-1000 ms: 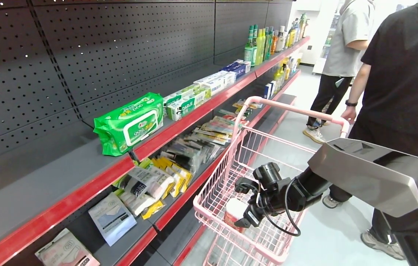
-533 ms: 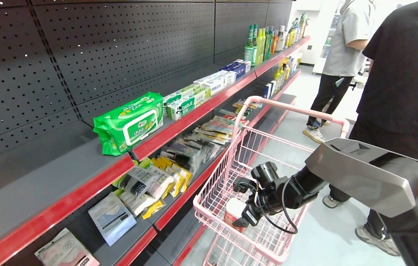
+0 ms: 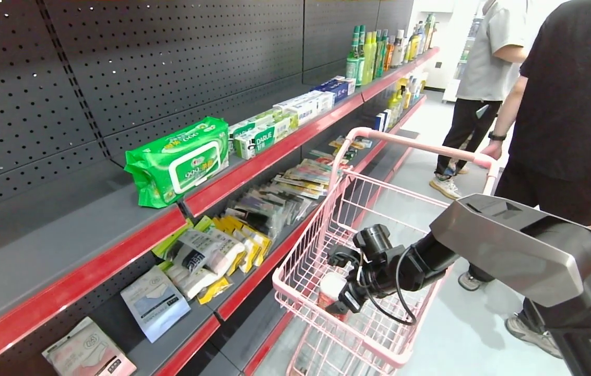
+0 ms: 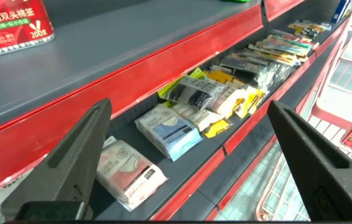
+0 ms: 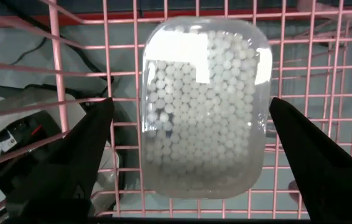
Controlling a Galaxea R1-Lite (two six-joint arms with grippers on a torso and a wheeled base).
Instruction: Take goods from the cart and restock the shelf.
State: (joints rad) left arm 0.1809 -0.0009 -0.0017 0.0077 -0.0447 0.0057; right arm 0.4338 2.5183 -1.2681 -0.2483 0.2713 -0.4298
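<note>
Right gripper (image 5: 188, 109) fingers (image 5: 70, 162) released, spread wide, one on each side of a clear jar (image 5: 204, 106) packed with small white balls. Clear gap only on the left side, no contact. Jar inside the pink wire cart (image 5: 53, 62), near the corner closest to the shelf (image 3: 81, 261). Pink wires across the jar's outline; in front or seen through, cannot tell. In the head view, jar with a white top and red label, partly hidden by the right wrist.

Left gripper (image 4: 188, 109) fingers (image 4: 70, 162) also released, wide apart, nothing between, facing the shelf's lower level and its flat packets (image 4: 170, 130).

Cart wall and red shelf edge between jar and shelf boards. On the upper board: green wipes pack (image 3: 178, 162), then toothpaste boxes (image 3: 264, 136), bottles (image 3: 371, 52) at the far end. A person's hand (image 3: 489, 150) at the far end of the cart handle (image 3: 421, 149).

Extra from the left wrist view: red-labelled tub (image 4: 11, 28) on the upper board. Extra from the right wrist view: jar contents and finger gap.
</note>
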